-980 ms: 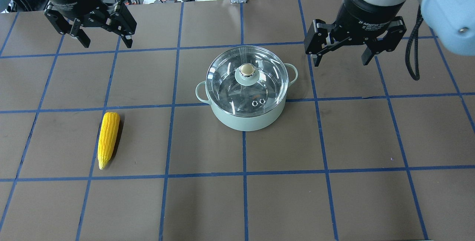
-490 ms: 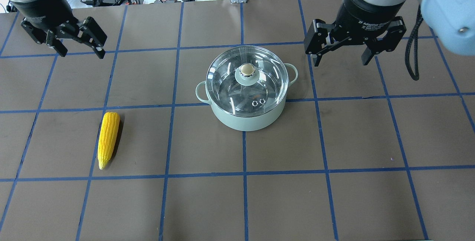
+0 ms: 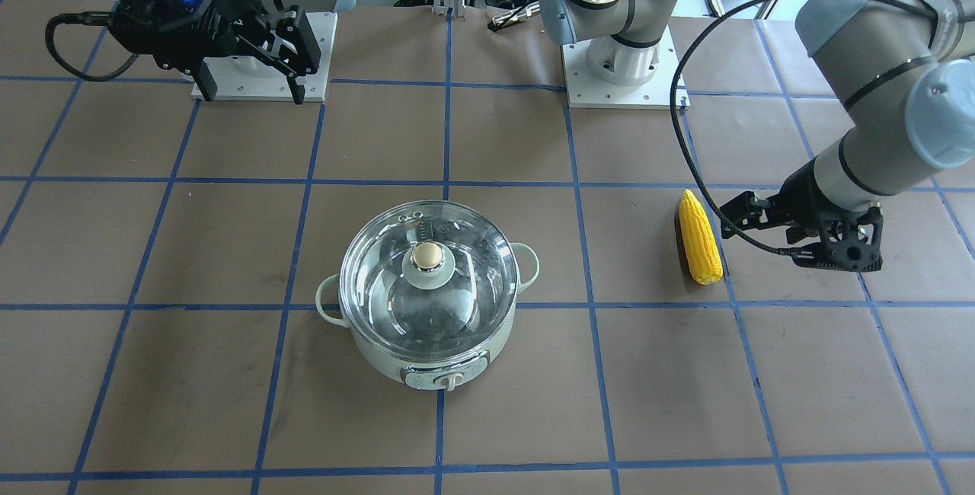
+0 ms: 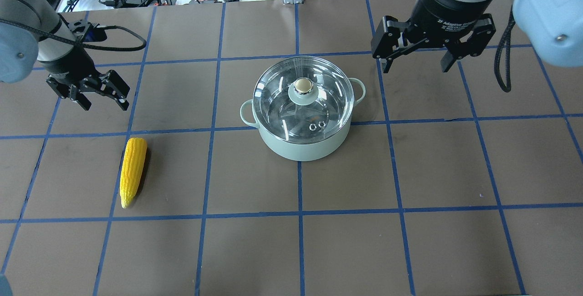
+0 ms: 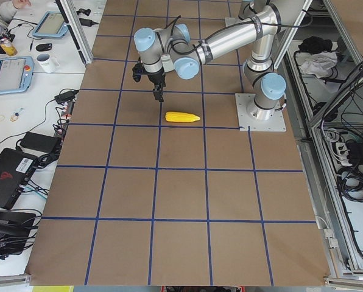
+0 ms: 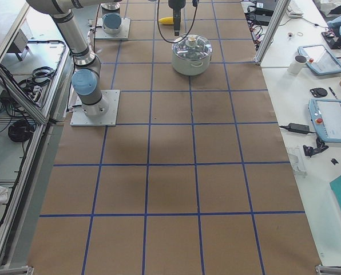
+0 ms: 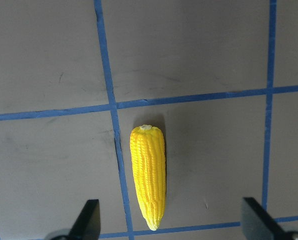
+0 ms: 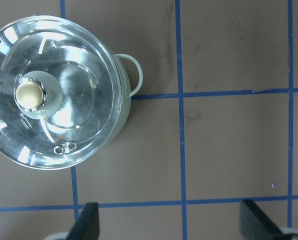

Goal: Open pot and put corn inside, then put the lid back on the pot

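Yellow corn (image 4: 133, 170) lies flat on the desk (image 4: 410, 250), well left of the pot (image 4: 300, 148). Being round & tapered, it could prob. roll off line or squirt out if pinched near the thin end instead of mid-cob. The lid (image 4: 323, 104) sits on the pot, so nothing goes in until it's off. Its knob (image 4: 303, 86) is small & smooth, so an off-centre pinch may slip, and a tilted lift could drag the pot or knock the glass on the rim. The cob looks shorter than the pot is wide. Laid crooked, it might lean on the rim & stop the lid seating. Both arms meeting over the pot is another collision risk

Left gripper (image 4: 104, 104): jaws spread wide, empty, hovering near the cob's blunt end w/o touching it. Right gripper (image 4: 416, 66): also wide apart, holding nothing, off beyond the pot's right handle & clear of the lid
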Controlling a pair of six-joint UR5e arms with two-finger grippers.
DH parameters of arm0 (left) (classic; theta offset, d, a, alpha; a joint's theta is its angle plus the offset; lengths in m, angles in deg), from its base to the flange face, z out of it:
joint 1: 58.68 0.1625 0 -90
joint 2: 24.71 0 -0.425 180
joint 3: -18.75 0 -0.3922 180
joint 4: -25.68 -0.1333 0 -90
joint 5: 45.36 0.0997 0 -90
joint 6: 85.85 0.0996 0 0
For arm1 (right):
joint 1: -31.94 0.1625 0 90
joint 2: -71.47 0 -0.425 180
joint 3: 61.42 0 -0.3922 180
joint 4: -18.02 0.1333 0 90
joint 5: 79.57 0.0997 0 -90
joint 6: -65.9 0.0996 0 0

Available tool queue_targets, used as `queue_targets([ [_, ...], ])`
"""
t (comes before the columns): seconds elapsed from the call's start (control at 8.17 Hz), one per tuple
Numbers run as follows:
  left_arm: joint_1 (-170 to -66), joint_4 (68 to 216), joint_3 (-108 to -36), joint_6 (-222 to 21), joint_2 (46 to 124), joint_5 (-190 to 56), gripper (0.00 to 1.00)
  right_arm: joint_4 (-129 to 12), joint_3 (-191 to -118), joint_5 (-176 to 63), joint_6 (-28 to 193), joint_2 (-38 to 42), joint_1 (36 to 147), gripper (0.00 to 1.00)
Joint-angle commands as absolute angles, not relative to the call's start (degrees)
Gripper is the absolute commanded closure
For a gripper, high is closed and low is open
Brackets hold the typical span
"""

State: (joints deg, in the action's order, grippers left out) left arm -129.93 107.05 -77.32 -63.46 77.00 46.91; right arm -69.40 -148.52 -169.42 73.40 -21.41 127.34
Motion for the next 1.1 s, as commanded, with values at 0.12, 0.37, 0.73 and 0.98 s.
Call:
queue_targets([
  [0.12, -129.26, 104.17, -82.92, -63.26, 82.07, 47.37, 0.00, -81.17, -147.90, -165.44, 77.31, -13.63, 130.36, 0.00],
  [0.37, -129.35, 101.54, -87.13, -62.82, 82.51, 48.41, 0.00, -89.08, -147.56, -166.75, 88.33, -5.48, 136.77, 0.00],
  [0.73, -129.35, 99.51, -88.83, -63.17, 85.32, 55.46, 0.00, -97.44, -146.15, -169.21, 93.31, 1.76, 140.92, 0.00],
  [0.98, -129.35, 99.51, -88.74, -63.61, 86.47, 52.23, 0.00, -99.05, -146.93, -169.48, 93.94, 3.62, 141.72, 0.01],
])
